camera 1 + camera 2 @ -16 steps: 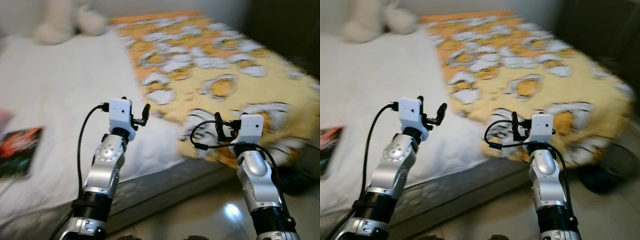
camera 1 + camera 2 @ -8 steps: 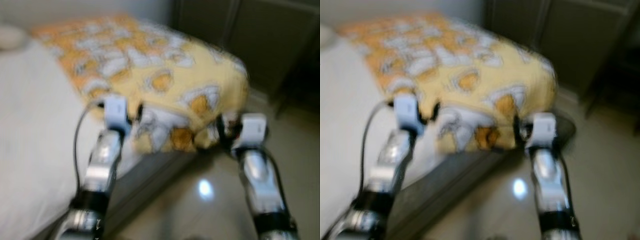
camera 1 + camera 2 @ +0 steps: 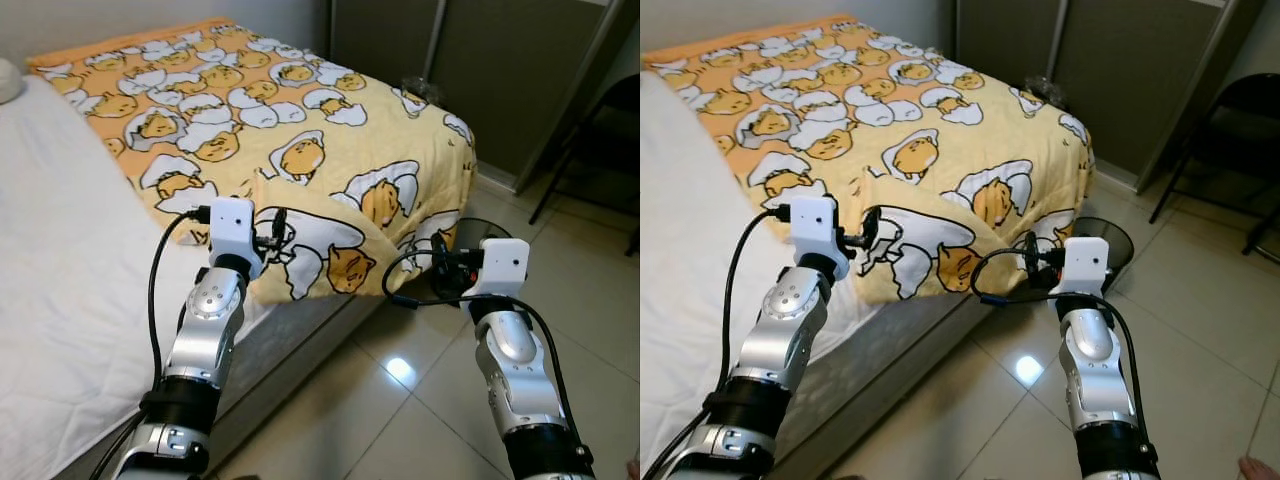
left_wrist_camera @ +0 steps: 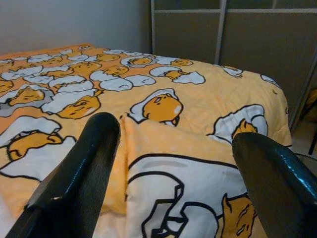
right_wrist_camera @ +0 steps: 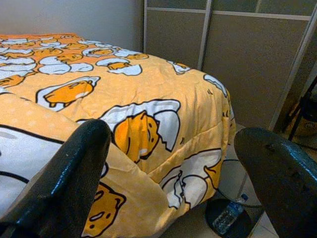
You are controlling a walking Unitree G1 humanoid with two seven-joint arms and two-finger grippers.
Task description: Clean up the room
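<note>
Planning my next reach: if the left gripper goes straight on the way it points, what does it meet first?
Most likely the folded-back corner of the yellow egg-print blanket, which lies directly ahead between the open fingers of the left gripper. How near it is cannot be judged exactly.

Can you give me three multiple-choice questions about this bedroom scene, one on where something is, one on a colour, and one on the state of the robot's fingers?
1. Where is the plastic bottle?
A. On the white sheet
B. In the dark bin on the floor at the bed's corner
C. On the folding chair

2. What is the main colour of the blanket?
A. Yellow-orange with egg cartoons
B. Plain blue
C. Green stripes

3. How do the left gripper fingers stand?
A. Shut on the blanket
B. Shut on a bottle
C. Open, holding nothing

Answers:
1 B, the right wrist view shows it lying in the bin.
2 A, the egg print covers the bed's far half.
3 C, the left wrist view shows a wide gap between them.
</note>
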